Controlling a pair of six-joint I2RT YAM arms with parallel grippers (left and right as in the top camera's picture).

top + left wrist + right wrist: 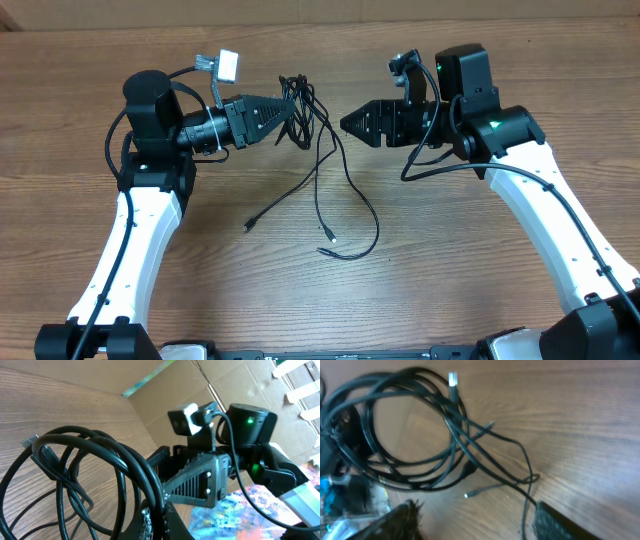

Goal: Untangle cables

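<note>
Several thin black cables [303, 100] form a tangle at the table's middle back. Loose strands trail toward me, ending in small plugs [330, 238]. My left gripper [290, 112] is shut on the bundle and holds the loops up. In the left wrist view the cables [152, 487] are pinched between my fingers [160, 515]. My right gripper [347, 125] is open and empty, just right of the tangle and pointing at it. In the right wrist view the loops [456, 435] and a silver-tipped plug [452, 379] lie ahead of my open fingers [480, 520].
The wooden table [450, 260] spreads in front. A cardboard wall [300, 10] runs along the back edge. Each arm's own thicker black cables loop beside its wrist [415, 165].
</note>
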